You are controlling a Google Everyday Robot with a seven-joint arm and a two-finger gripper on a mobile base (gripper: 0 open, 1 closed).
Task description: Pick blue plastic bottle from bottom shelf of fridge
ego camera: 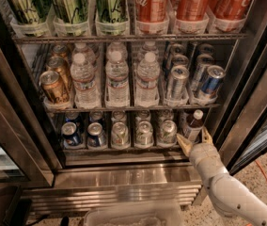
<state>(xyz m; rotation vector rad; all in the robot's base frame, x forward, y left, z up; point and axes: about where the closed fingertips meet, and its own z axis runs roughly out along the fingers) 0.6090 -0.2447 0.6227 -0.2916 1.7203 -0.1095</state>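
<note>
The fridge (124,178) stands open in front of me. On the bottom shelf (124,147), at its far right, stands the blue plastic bottle (193,125): white cap, dark brown upper body, white label. My gripper (194,140) is on a pale arm coming from the lower right. Its fingers are open, one tip (183,142) left of the bottle's base and one tip (206,135) right of it. The fingers sit just in front of the bottle, at the shelf's front edge. I cannot tell if they touch it.
Several cans (119,134) fill the other lanes of the bottom shelf. Water bottles (117,76) and cans (211,81) stand on the shelf above; green and red cans top that. A dark door frame (251,107) is close on the right. A clear bin (133,216) lies below.
</note>
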